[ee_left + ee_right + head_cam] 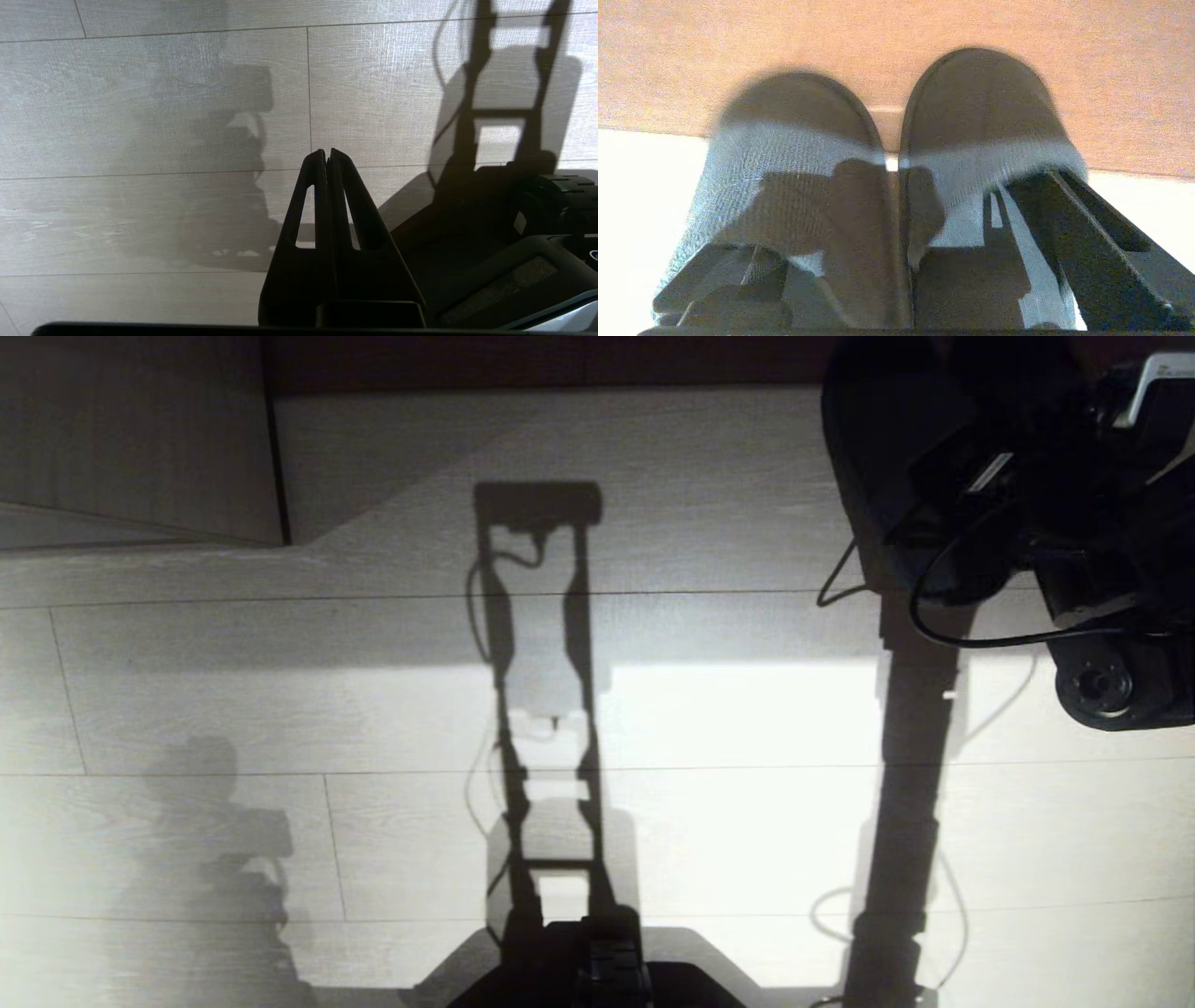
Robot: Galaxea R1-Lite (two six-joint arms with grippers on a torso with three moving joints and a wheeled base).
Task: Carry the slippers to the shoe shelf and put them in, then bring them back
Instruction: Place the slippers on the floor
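The two dark slippers [896, 186] lie side by side, rounded toes against a brownish back board [896, 42] that looks like the inside of the shoe shelf. My right gripper [901, 210] hovers just behind them, open, its fingers [1092, 242] spread wide on either side of the pair. In the head view the right arm [1074, 523] reaches in at the top right, far across from the shelf's pale side panel [140, 429] with its dark edge. The slippers are not clearly seen there. My left gripper [327, 151] hangs shut and empty over the floor.
Pale wood-plank floor [280, 709] fills the head view, crossed by the robot's own shadow. The robot's base [597, 971] sits at the bottom edge. A loose black cable [934, 616] hangs from the right arm.
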